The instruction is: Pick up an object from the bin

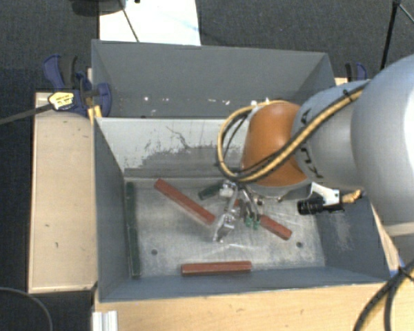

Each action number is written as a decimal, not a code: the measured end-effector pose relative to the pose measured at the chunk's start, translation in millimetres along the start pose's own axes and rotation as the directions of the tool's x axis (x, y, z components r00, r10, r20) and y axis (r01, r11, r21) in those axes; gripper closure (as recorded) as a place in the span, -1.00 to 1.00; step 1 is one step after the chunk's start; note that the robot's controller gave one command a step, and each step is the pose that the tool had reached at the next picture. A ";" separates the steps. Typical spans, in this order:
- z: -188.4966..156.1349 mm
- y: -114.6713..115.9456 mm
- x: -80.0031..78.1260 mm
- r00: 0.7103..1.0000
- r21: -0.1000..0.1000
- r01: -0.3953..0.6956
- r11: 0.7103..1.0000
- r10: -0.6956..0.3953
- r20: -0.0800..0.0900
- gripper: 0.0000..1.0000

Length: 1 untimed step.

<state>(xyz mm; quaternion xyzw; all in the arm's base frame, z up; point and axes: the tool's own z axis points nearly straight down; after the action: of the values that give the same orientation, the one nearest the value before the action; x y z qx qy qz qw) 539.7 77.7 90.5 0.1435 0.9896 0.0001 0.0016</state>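
We logged the gripper (228, 227) low over the middle of the bin (207, 140), at the lower end of a slanted red-brown bar (185, 201), with a shorter red-brown bar (276, 228) just right of it. Open or closed, we couldn't tell. Another red-brown bar (216, 268) lay by the front wall, and a dark green bar (131, 229) along the left wall.

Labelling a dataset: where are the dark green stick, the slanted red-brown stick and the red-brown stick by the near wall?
dark green stick (131, 229): camera view, mid-length.
slanted red-brown stick (184, 200): camera view, its middle.
near-wall red-brown stick (216, 268): camera view, its middle.
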 end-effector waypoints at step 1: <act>0.0 0.0 0.0 1.000 0.000 0.001 1.000 -0.001 0.000 -1.00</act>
<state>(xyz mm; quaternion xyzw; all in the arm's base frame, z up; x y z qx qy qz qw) 539.7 77.7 90.5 0.1432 0.9897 0.0001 0.0016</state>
